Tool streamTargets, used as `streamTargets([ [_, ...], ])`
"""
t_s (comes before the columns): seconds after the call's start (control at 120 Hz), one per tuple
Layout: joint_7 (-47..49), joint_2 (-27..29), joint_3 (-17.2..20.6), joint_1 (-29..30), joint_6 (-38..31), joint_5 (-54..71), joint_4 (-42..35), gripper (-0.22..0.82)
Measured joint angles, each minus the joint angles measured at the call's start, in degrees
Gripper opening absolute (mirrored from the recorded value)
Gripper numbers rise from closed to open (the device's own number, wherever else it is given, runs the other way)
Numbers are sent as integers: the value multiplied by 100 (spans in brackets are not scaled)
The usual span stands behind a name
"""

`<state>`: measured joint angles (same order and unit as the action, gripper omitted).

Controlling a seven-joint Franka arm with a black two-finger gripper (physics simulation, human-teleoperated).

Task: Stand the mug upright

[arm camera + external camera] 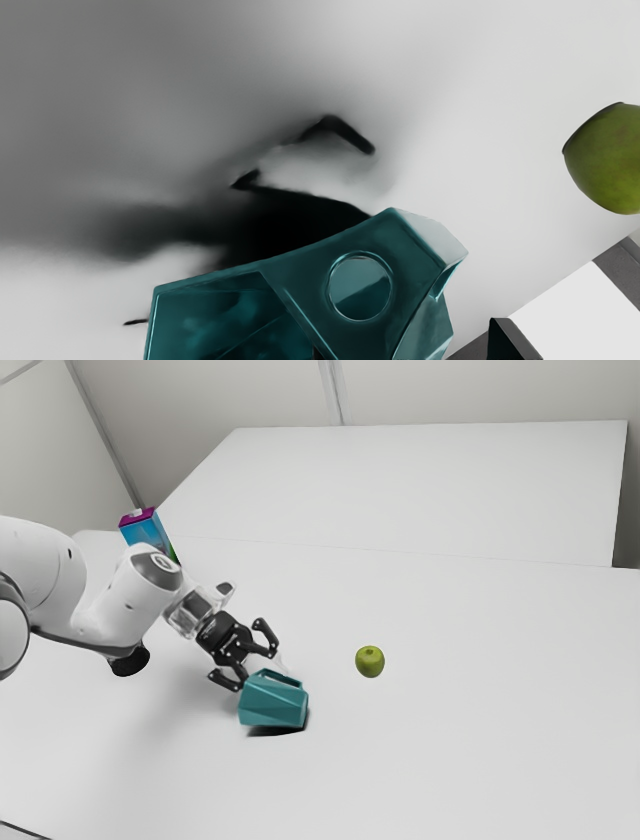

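The teal, faceted mug (273,703) is tipped over on the table, with a loop-like part on its upper side and a dark shadow beneath it. My gripper (256,668) is right beside its upper part, fingers spread apart. In the wrist view the mug (295,305) shows a flat face with a round mark. One fingertip of the gripper (415,347) is seen past the mug's side and a small dark piece of the other is against the mug's surface. Whether either finger touches it is unclear.
A green apple (370,661) stands on the white table (480,710), toward the exterior view's right from the mug. A blue and purple box (145,532) is behind the arm. Another white surface (420,485) lies at the back.
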<state>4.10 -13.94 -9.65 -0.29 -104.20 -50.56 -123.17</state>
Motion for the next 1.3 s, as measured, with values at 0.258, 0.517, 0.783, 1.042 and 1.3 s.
streamTargets([
  [0.258, 30, 49, 190, -19, -35, 9, 223, -9],
  [0.517, 66, 142, 367, -108, -146, 208, 326, -16],
  [0.783, 117, 699, 478, -260, -494, 1736, 515, -18],
  [1.042, 212, 950, 835, -333, -1016, 3768, 601, -18],
  [1.3, 283, 878, 1042, -432, -1678, 4449, 541, -18],
])
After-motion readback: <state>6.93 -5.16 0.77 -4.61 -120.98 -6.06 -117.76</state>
